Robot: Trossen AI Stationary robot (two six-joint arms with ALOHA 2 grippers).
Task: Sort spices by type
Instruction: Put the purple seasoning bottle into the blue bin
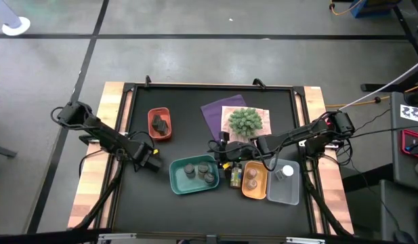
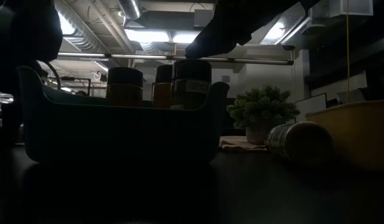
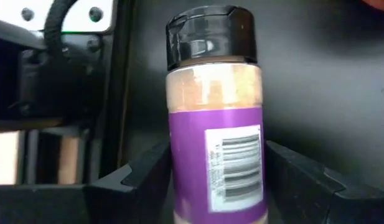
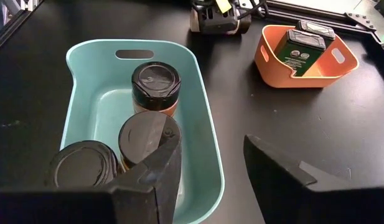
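Observation:
My left gripper (image 1: 150, 160) is near the table's left, left of the teal tray (image 1: 176, 180). It is shut on a spice jar (image 3: 215, 106) with a black cap and a purple label. My right gripper (image 4: 211, 138) is open above the teal tray's right rim (image 4: 211, 162), one finger over the tray and one over the bare table. Three dark-lidded jars (image 4: 155, 81) stand upright in that tray. More jars stand in the orange tray (image 1: 255, 190). A white-capped jar (image 1: 284, 173) is in the clear tray. Dark pieces (image 1: 161, 124) lie in the red tray. My left gripper holds the purple-labelled jar by its lower body (image 3: 179, 186), pinched between the two fingers (image 3: 132, 180). The jar lies along the fingers, with its black cap (image 3: 209, 34) pointing away from the wrist. Whether it rests on the table does not show.
A jar (image 2: 297, 142) lies on its side on the table between the teal and orange trays. The spiky green plant (image 1: 244, 120) sits on a pink sheet (image 1: 215, 112) at the far middle. Bare dark table (image 1: 144, 203) lies at the near left.

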